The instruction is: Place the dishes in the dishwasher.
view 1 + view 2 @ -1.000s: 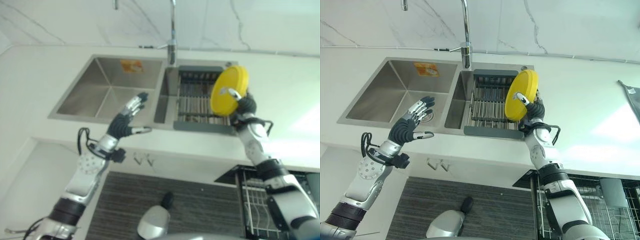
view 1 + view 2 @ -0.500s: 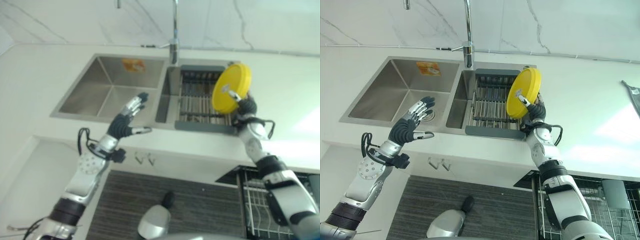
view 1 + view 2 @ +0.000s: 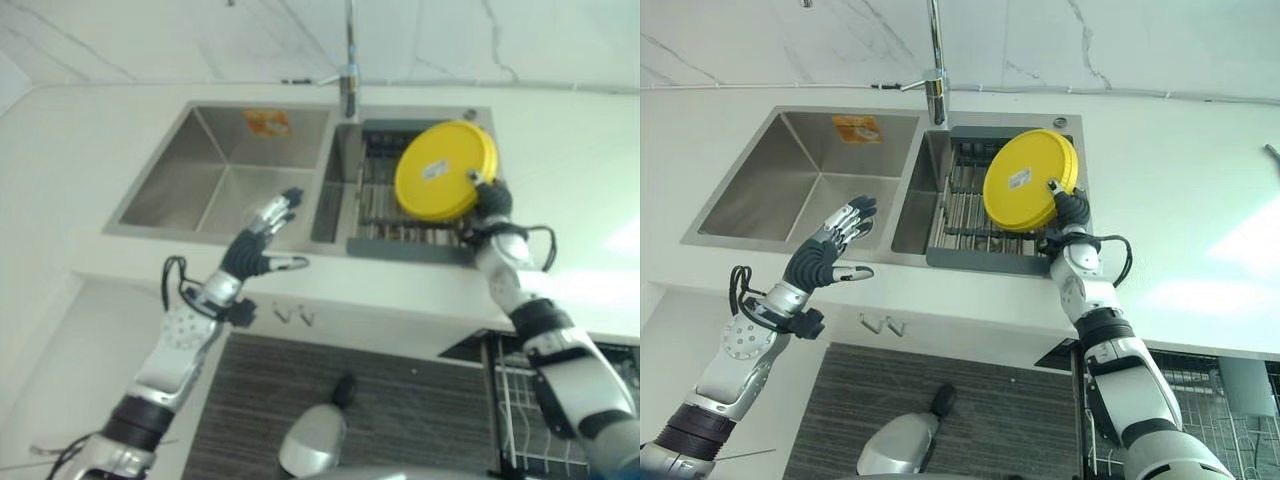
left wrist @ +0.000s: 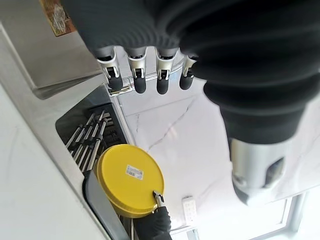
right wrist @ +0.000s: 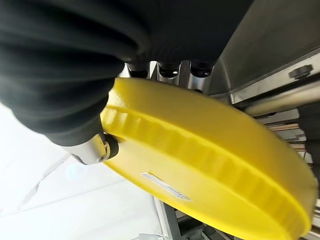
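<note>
The right hand (image 3: 1070, 208), fingers clamped on the rim of the round yellow plastic plate (image 3: 1028, 180) above the grey drying rack (image 3: 970, 215), holds only an edge, so a tilt could slip it, while the left hand (image 3: 825, 248) hovers beside the rack, fingers apart.

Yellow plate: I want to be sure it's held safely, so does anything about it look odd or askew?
Nothing is spilled or damaged. The yellow plate is tilted, its underside facing the camera, pinched at its rim by the right hand above the rack in the sink.
</note>
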Controlling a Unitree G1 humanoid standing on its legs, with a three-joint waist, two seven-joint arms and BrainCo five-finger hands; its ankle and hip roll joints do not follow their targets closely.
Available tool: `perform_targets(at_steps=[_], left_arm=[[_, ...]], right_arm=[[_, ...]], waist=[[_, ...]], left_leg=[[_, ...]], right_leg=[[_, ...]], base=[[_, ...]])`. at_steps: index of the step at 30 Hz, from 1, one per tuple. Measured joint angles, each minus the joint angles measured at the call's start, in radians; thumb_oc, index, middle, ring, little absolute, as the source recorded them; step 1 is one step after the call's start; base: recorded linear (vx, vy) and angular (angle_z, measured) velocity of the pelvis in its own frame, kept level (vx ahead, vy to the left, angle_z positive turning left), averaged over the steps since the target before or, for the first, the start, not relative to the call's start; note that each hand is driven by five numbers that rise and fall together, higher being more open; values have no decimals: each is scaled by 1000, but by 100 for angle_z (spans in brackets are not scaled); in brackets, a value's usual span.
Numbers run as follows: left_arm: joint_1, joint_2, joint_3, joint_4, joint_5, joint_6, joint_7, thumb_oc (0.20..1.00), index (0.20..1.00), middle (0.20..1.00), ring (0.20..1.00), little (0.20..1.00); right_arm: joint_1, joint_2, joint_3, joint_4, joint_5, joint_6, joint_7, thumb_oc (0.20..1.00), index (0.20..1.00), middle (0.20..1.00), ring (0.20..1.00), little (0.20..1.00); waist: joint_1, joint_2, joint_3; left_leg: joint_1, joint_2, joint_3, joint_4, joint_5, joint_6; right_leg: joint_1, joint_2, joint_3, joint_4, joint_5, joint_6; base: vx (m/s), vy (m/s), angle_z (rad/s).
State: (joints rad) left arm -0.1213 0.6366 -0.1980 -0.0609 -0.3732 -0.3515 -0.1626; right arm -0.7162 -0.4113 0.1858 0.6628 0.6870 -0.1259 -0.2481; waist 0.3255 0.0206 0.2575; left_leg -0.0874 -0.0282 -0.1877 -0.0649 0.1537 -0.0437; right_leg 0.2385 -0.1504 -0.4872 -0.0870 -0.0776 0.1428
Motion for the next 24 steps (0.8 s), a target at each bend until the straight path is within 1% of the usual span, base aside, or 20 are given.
perform_targets(at_steps=[2,8,10,12,13,15,16,18,19,20,21,22,23,24], left_arm=[[0,0,0,0,0,0,2,1000,1000,1000,1000,1000],[0,-8,-1,0,0,0,3,1000,1000,1000,1000,1000],[1,-27,-1,0,0,0,6,1000,1000,1000,1000,1000],[1,-47,-1,0,0,0,10,1000,1000,1000,1000,1000],[1,-51,-3,0,0,0,12,1000,1000,1000,1000,1000],[3,-64,-9,-1,0,-1,22,1000,1000,1000,1000,1000],[2,-77,-12,-2,0,-1,29,1000,1000,1000,1000,1000],[1,-81,-25,-2,0,-1,36,1000,1000,1000,1000,1000],[1,-83,-28,-3,0,-1,42,1000,1000,1000,1000,1000],[1,-85,-30,-7,0,-1,44,1000,1000,1000,1000,1000],[0,-85,-30,-9,0,-1,44,1000,1000,1000,1000,1000],[-1,-86,-31,-10,0,0,44,1000,1000,1000,1000,1000],[0,-86,-33,-19,0,0,46,1000,1000,1000,1000,1000],[7,-86,-38,-22,0,0,51,1000,1000,1000,1000,1000]], right_arm=[[-2,0,0,0,0,-1,-1,200,200,200,200,200],[7,4,4,-17,-2,-55,-16,200,200,200,200,200],[39,7,3,-94,-3,-82,-48,200,200,200,200,200],[74,25,3,-207,-13,-123,-77,200,200,200,200,200],[75,34,3,-269,-40,-157,-93,200,200,200,200,200],[77,35,2,-365,-48,-174,-122,200,200,200,200,200],[81,37,2,-453,-58,-182,-133,200,200,200,200,200],[81,49,3,-565,-89,-235,-141,200,200,200,200,200],[85,50,1,-606,-90,-236,-152,200,200,200,200,200],[111,50,0,-673,-121,-236,-161,200,200,200,200,200],[124,50,0,-693,-129,-239,-163,200,200,200,200,200],[135,45,-1,-699,-131,-240,-163,200,200,200,200,200],[159,30,-4,-711,-131,-239,-162,200,200,200,200,200],[200,21,-11,-715,-131,-241,-157,200,200,200,200,200]], waist=[[0,1,0],[-6,2,2],[-8,2,2],[-19,1,2],[-33,1,2],[-49,1,2],[-61,0,2],[-96,-1,2],[-124,-4,0],[-135,-10,-3],[-154,-15,-9],[-190,-21,-18],[-212,-26,-22],[-222,-32,-45]], left_leg=[[0,0,0,0,0,0],[-1,0,1,0,0,0],[0,3,4,0,0,0],[4,7,13,-1,0,0],[8,11,20,-1,0,0],[24,20,40,-5,-1,-1],[30,26,56,-7,-1,-1],[56,42,93,-16,-1,-2],[65,48,105,-19,-2,-3],[85,65,150,-20,-9,-9],[91,72,171,-20,-12,-11],[94,79,181,-20,-13,-13],[104,87,199,-20,-15,-15],[109,100,232,-21,-21,-18]], right_leg=[[0,0,-1,0,0,0],[1,0,-6,0,0,0],[0,0,-2,0,0,0],[0,0,8,0,0,0],[0,1,15,0,1,-1],[-3,0,36,0,3,-3],[-4,1,51,0,7,-4],[-4,3,94,0,15,-9],[-7,2,104,2,16,-9],[-16,4,151,6,20,-14],[-18,9,173,3,25,-17],[-23,12,179,2,30,-21],[-24,16,200,2,32,-23],[-38,22,236,1,37,-28]], base=[[-31,17,1],[-14,0,1],[-38,-33,-5],[-49,-41,-14],[-83,-59,-17],[-102,-71,-30],[-96,-79,-53],[-92,-107,-54],[-75,-124,-76],[-72,-143,-82],[-58,-140,-82],[-52,-131,-50],[-35,-124,-65],[-27,-127,-78]])
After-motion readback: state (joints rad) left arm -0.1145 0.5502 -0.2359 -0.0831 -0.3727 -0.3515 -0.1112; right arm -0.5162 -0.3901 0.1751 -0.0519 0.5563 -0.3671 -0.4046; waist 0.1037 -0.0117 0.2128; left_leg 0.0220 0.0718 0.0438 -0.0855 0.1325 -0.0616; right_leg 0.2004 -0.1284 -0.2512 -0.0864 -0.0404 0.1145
